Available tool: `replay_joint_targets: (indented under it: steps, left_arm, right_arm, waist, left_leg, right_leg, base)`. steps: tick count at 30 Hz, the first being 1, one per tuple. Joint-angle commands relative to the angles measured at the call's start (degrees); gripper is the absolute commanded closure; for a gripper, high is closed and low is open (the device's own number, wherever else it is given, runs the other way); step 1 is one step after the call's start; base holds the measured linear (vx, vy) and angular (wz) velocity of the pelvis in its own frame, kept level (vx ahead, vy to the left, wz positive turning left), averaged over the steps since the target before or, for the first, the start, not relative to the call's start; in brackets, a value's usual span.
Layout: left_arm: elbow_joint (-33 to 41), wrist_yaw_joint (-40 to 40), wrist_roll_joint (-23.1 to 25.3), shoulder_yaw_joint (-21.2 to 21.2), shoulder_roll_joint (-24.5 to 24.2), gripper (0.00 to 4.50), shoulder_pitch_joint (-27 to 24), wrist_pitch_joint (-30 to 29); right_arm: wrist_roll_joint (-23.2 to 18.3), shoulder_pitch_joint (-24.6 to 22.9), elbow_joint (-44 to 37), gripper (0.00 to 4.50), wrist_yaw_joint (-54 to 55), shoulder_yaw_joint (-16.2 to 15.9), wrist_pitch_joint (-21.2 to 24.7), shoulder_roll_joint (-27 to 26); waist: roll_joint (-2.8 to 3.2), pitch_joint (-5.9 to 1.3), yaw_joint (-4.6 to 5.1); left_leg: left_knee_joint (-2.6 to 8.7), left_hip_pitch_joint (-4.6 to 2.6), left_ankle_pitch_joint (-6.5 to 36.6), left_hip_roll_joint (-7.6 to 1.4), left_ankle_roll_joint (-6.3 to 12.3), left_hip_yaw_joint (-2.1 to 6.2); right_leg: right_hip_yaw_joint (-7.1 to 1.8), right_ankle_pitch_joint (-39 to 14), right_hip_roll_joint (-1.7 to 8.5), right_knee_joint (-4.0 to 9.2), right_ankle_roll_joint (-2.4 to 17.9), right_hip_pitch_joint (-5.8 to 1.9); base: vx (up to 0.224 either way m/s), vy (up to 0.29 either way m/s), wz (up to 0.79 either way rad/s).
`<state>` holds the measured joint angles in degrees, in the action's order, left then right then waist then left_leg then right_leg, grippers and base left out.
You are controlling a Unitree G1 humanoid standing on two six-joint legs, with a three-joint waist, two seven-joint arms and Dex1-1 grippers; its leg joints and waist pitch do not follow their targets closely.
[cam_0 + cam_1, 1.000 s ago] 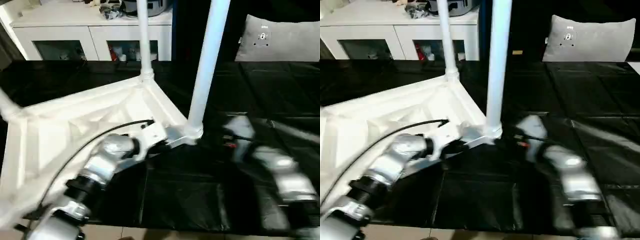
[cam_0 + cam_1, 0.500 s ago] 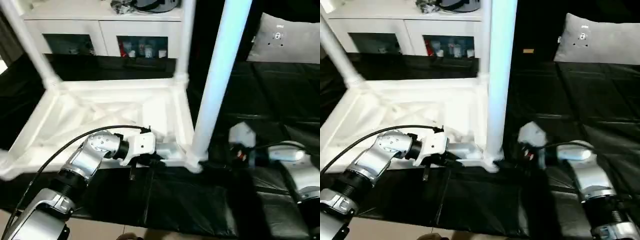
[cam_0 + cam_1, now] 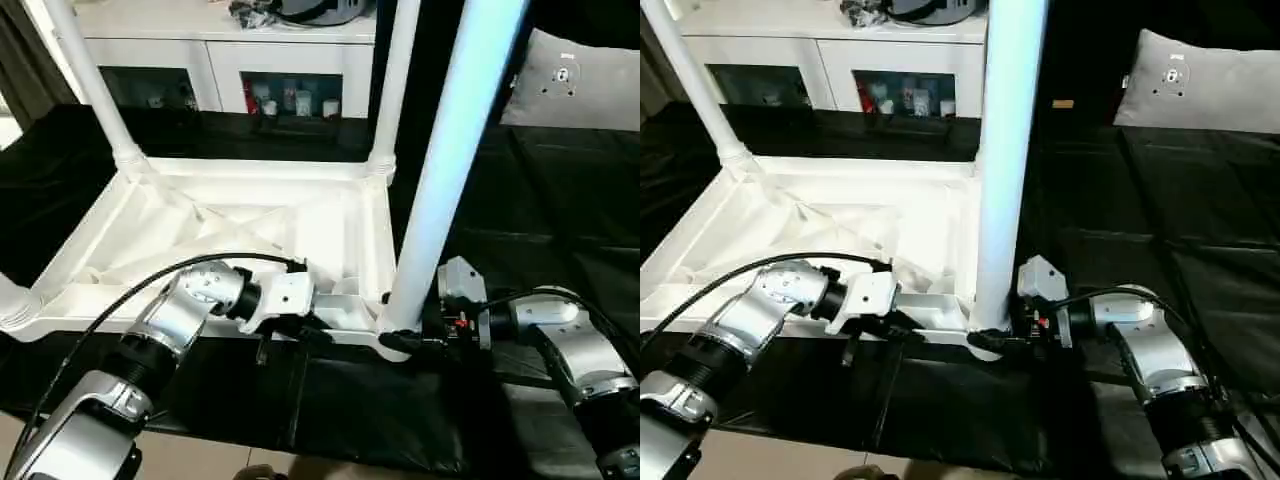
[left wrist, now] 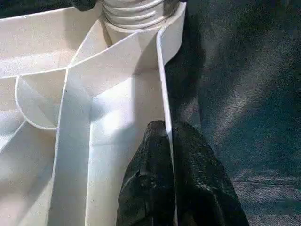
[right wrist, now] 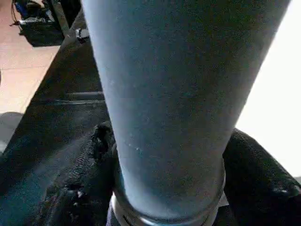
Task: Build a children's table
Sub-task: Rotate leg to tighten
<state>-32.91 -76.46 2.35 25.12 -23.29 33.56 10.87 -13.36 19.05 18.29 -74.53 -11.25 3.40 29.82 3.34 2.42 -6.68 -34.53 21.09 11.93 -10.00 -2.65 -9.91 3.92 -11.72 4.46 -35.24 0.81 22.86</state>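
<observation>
Upside down, the tabletop (image 3: 230, 225) is laid on the black-covered work surface (image 3: 560, 230), ribs upward, its long axis running left to right; the legs (image 3: 455, 150) are stood upright in the corner sockets; the left gripper (image 4: 168, 155) is clamped on the near rim; the right gripper (image 3: 990, 340) is set astride the near-right leg's base.

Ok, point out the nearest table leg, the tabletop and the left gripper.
nearest table leg (image 3: 440, 180): left eye view, mid-shaft.
tabletop (image 3: 330, 225): left eye view, ribbed underside.
left gripper (image 4: 169, 141): left wrist view, fingertips pinching the tabletop's rim.
</observation>
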Motion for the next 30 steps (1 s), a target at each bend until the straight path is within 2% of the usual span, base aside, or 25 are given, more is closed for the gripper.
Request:
replay_joint_targets:
  steps: [1,5,8,10,12,13,14,15,16,17,18,20,21,22,23,26,27,30]
  left_arm:
    - [-1.32,-3.43,1.91,3.08,-0.06,4.5,-0.75,1.12]
    - [0.22,-2.02,-0.41,1.52,1.12,4.5,-2.03,-2.36]
    - [0.8,2.11,-0.15,0.23,2.24,4.5,-2.36,-6.44]
    - [1.14,6.69,0.1,-1.17,3.7,4.5,-2.59,-9.78]
    - [3.32,12.96,0.64,-2.63,5.89,4.5,-3.6,-14.95]
    - [4.91,15.07,0.91,-2.89,6.74,4.5,-4.24,-17.33]
    - [5.89,16.55,0.98,-3.19,7.46,4.5,-4.57,-19.0]
    - [6.87,18.2,1.14,-3.51,8.25,4.5,-4.81,-20.71]
    - [7.11,18.82,1.25,-3.62,8.56,4.5,-4.84,-21.21]
    - [8.64,23.11,2.02,-4.5,10.73,4.5,-5.0,-24.43]
    - [8.98,23.86,2.21,-4.68,11.14,4.5,-5.05,-25.03]
    - [9.43,29.26,3.8,-5.3,14.16,4.5,-4.6,-28.1]
    - [9.53,30.37,4.15,-5.37,14.77,4.5,-4.51,-28.76]
    - [9.38,31.32,4.65,-5.08,15.5,4.5,-4.22,-29.31]
    - [9.4,32.04,5.25,-4.8,15.89,4.5,-4.07,-29.79]
    - [8.15,32.59,7.0,-3.95,14.67,4.5,-3.5,-28.96]
    - [7.77,32.67,7.34,-4.15,14.01,4.5,-3.42,-28.92]
    - [6.76,32.34,7.85,-4.32,12.76,4.5,-3.29,-27.43]
  right_arm:
    - [-0.74,-0.51,-1.04,1.74,-1.26,-0.04,0.88,0.0]
    - [-1.78,-1.83,-2.15,1.76,0.88,0.41,2.27,-1.25]
    - [-0.39,-1.57,-1.72,1.76,6.46,0.86,4.32,-3.22]
    - [2.15,-0.5,-0.52,1.76,14.1,1.13,7.42,-6.02]
    - [4.44,0.73,0.24,1.76,25.43,2.18,11.99,-11.38]
    - [4.55,1.2,0.38,1.76,29.71,3.01,14.31,-13.68]
    - [4.61,1.61,0.74,1.76,32.31,3.54,15.6,-15.13]
    - [5.01,1.99,1.15,1.76,34.7,3.9,16.17,-16.43]
    - [5.18,2.13,1.36,1.76,35.52,4.03,16.25,-16.83]
    - [6.21,3.05,2.82,1.77,41.0,4.96,16.83,-19.46]
    - [6.36,3.15,3.0,1.77,41.9,5.15,16.97,-19.87]
    - [7.33,4.08,5.43,1.77,45.9,5.65,15.69,-21.88]
    - [7.51,4.22,5.83,1.77,46.56,5.73,15.36,-22.27]
    - [7.28,4.16,5.74,1.77,46.63,5.87,15.06,-22.84]
    - [6.93,3.87,4.86,1.21,46.72,6.43,15.52,-23.62]
    - [5.58,3.05,2.22,1.01,44.97,6.87,16.25,-23.37]
    - [5.67,2.69,1.48,0.86,43.92,6.93,15.76,-22.42]
    - [5.69,2.17,0.84,0.55,42.4,7.06,14.36,-20.32]
  waist:
    - [-0.92,-3.61,0.17]
    - [-1.1,-3.58,0.15]
    - [-1.14,-3.39,0.45]
    - [-1.0,-2.91,0.9]
    - [-1.09,-2.37,1.87]
    - [-1.22,-2.13,2.37]
    - [-1.01,-1.84,3.1]
    - [-1.11,-2.06,3.86]
    - [-1.03,-2.12,4.16]
    - [-1.07,-2.21,4.54]
    - [-1.22,-2.01,4.92]
    - [-1.51,-2.14,5.07]
    - [-1.4,-2.2,4.98]
    - [-1.71,-2.15,4.98]
    - [-1.58,-2.24,4.77]
    - [-1.59,-2.49,4.42]
    - [-1.08,-2.48,4.31]
    - [-1.2,-2.47,4.21]
  left_leg:
    - [3.53,-0.18,4.78,-3.37,6.4,0.81]
    - [3.68,-0.32,5.42,-3.5,5.71,0.81]
    - [3.8,-0.09,5.71,-3.36,5.43,0.84]
    - [4.24,-0.33,7.98,-3.26,4.0,0.86]
    - [4.8,-0.72,12.61,-2.93,1.03,1.12]
    - [5.14,-0.6,13.67,-3.07,0.15,1.34]
    - [5.53,-0.78,16.75,-2.93,-0.93,1.65]
    - [5.44,-1.28,18.48,-2.81,-1.45,1.83]
    - [5.45,-1.21,18.55,-2.92,-1.56,1.93]
    - [5.43,-1.26,18.18,-3.01,-1.32,1.81]
    - [5.46,-1.14,18.15,-2.9,-1.19,1.77]
    - [5.28,-1.21,17.5,-2.75,-0.56,1.65]
    - [5.11,-1.28,16.82,-2.78,-0.24,1.43]
    - [5.15,-1.15,16.49,-2.76,0.05,1.39]
    - [5.22,-0.96,15.49,-2.81,0.43,1.43]
    - [5.17,-0.83,13.36,-2.88,1.45,1.3]
    - [5.16,-0.76,12.69,-2.85,1.64,1.3]
    - [5.08,-0.67,12.92,-2.76,1.92,1.18]
  right_leg:
    - [-2.71,-3.32,4.31,3.53,14.71,-3.19]
    - [-2.76,-4.69,4.37,3.57,14.61,-3.16]
    - [-2.7,-6.08,4.37,3.78,14.23,-3.22]
    - [-2.65,-11.92,4.32,4.48,13.22,-2.95]
    - [-2.62,-22.99,4.53,5.68,10.1,-2.94]
    - [-2.63,-24.92,4.5,5.52,9.5,-3.06]
    - [-2.35,-29.9,4.5,6.13,7.67,-2.92]
    - [-2.39,-31.88,4.61,6.56,6.67,-2.69]
    - [-2.52,-31.33,4.68,6.47,6.71,-2.73]
    - [-2.75,-29.22,4.52,6.51,7.16,-2.48]
    - [-2.71,-28.49,4.39,6.5,7.66,-2.36]
    - [-2.77,-28.17,4.42,6.66,7.78,-2.33]
    - [-2.97,-26.94,4.4,6.64,8.14,-2.21]
    - [-2.99,-26.54,4.37,6.68,8.28,-2.26]
    - [-3.0,-25.19,4.33,6.47,8.39,-2.46]
    - [-3.17,-20.28,4.26,6.07,9.13,-2.66]
    - [-3.15,-18.46,4.23,5.89,9.73,-2.78]
    - [-3.08,-17.59,4.24,5.93,10.28,-2.98]
  base:
    - [0.0,0.0,0.0]
    - [0.0,0.0,0.0]
    - [0.0,0.0,0.0]
    - [0.0,0.0,0.0]
    - [0.0,0.0,0.0]
    - [0.0,0.0,0.0]
    - [0.0,0.0,0.0]
    - [0.0,0.0,0.0]
    - [0.0,0.0,0.0]
    - [0.0,0.0,0.0]
    - [0.0,0.0,0.0]
    - [0.0,0.0,0.0]
    - [0.0,0.0,0.0]
    - [0.0,0.0,0.0]
    - [0.0,0.0,0.0]
    - [0.0,0.0,0.0]
    - [0.0,0.0,0.0]
    - [0.0,0.0,0.0]
